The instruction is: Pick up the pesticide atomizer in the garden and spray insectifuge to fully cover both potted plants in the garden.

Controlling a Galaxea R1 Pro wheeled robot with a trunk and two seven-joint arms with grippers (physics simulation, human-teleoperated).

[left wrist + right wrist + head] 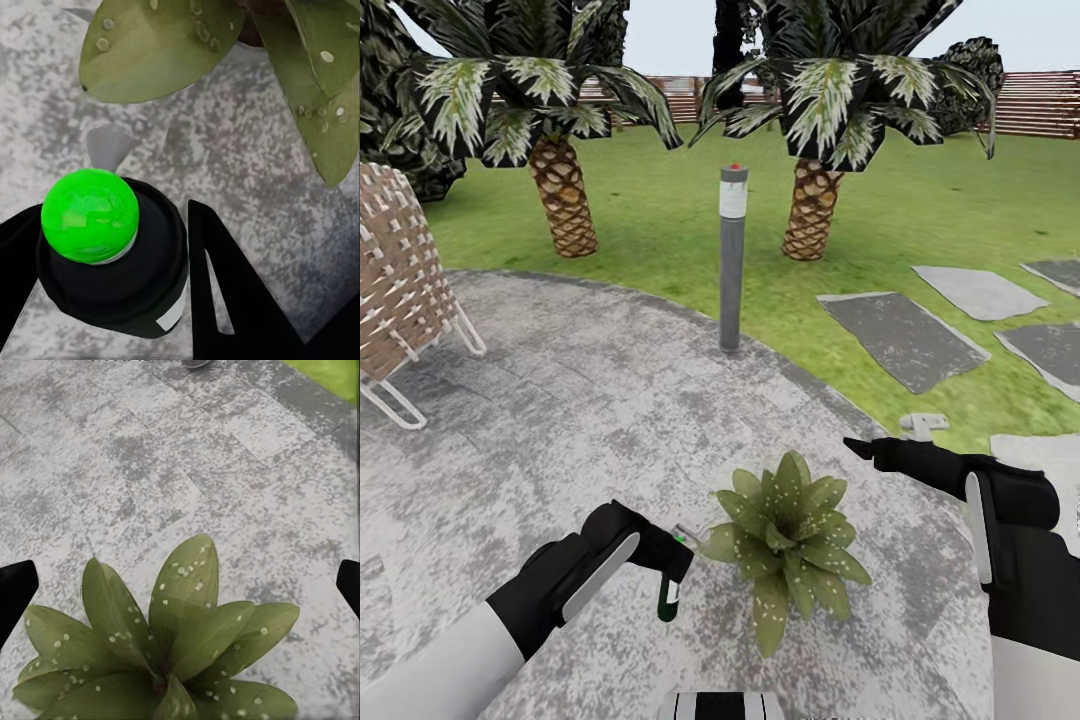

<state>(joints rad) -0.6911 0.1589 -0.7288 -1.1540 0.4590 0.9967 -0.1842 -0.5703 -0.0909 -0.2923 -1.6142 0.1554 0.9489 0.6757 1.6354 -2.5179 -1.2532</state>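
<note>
The left end effector hangs low over the stone patio, its fingers closed on the pesticide atomizer, which points bottom-down and tilts slightly. In the left wrist view the bottle sits between the two dark fingers, its bright green end toward the camera and a whitish trigger piece jutting toward the leaves.

Just to the right of that end effector lies one potted plant, a low rosette of broad pointed leaves resting on the patio. The atomizer is just beside its left edge, apart from the nearest leaf. White specks of insectifuge dot the leaves, plain to see in the right wrist view, where the plant lies between the two dark fingertips.

Further right, the right end effector hovers above and beyond the plant's right side, its fingers spread wide and holding nothing.

Beyond, a grey post with a red top stands at the patio's edge, a woven chair at far left, two palms on the lawn.
</note>
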